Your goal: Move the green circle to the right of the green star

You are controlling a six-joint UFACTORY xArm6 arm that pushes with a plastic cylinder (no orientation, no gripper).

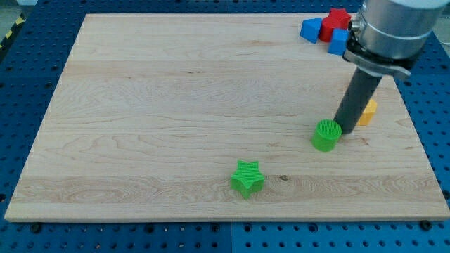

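The green circle (325, 135), a short cylinder, stands on the wooden board (176, 105) at the view's right, below the middle. The green star (247, 178) lies lower and to the left of it, near the board's bottom edge. My tip (344, 128) is at the end of the dark rod, touching or almost touching the green circle's upper right side. The arm's grey body fills the view's top right corner.
A yellow block (367, 112) lies just right of the rod, partly hidden by it. At the board's top right corner a red block (335, 22) sits between two blue blocks (310, 30) (338, 43). Blue perforated table surrounds the board.
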